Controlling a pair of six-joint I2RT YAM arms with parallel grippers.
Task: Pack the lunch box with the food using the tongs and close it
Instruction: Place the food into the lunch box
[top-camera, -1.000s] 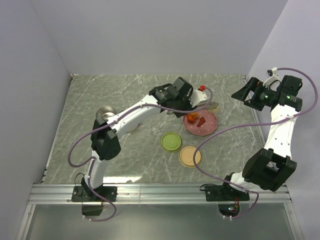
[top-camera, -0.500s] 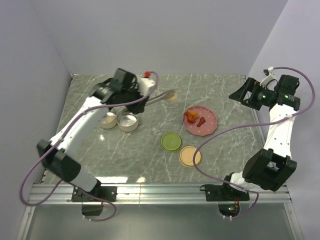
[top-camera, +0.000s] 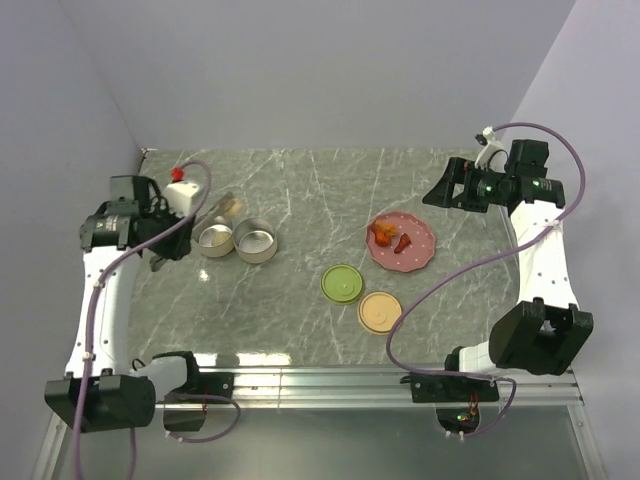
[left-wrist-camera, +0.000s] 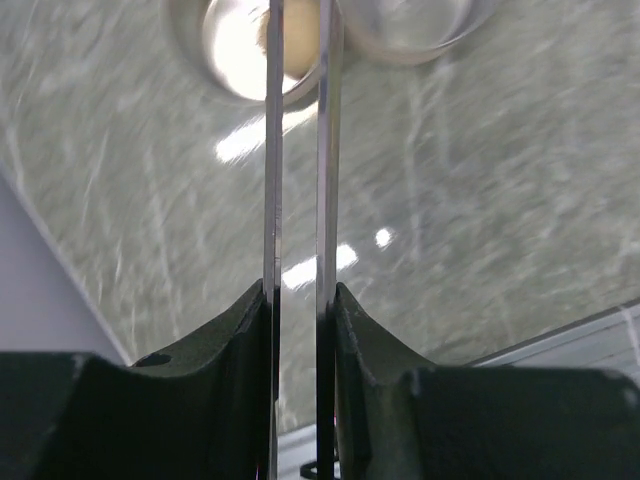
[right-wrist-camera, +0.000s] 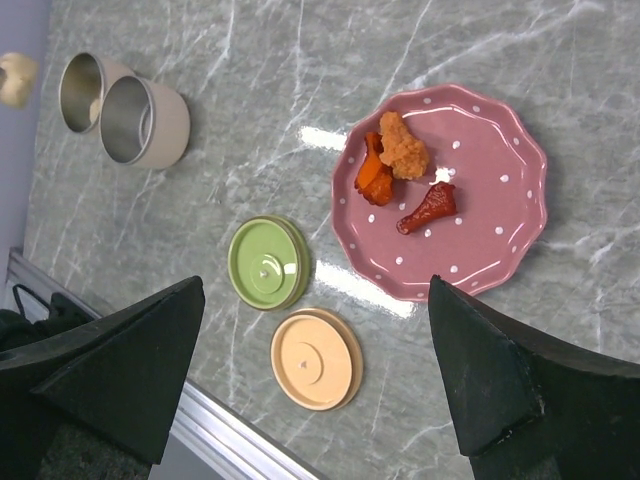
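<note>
Top view: left end effector at the 9 o'clock side of the worktop, clamped on the tongs, which point toward 2 o'clock. Beige ball at the tong tips, at 12 o'clock of the left tin; second tin just beside at 3. Plate with red-orange food well apart at 3 o'clock of the tins. Green lid and orange lid at the plate's 7 o'clock. Right end effector at the plate's 1 o'clock, spread wide, empty.

Left wrist, blurry: fingers squeeze the tongs to a narrow gap; beige piece behind the tongs in a tin.

Right wrist: fingers far apart, nothing between. Three food pieces on the plate; ball at the 10 o'clock edge.
</note>
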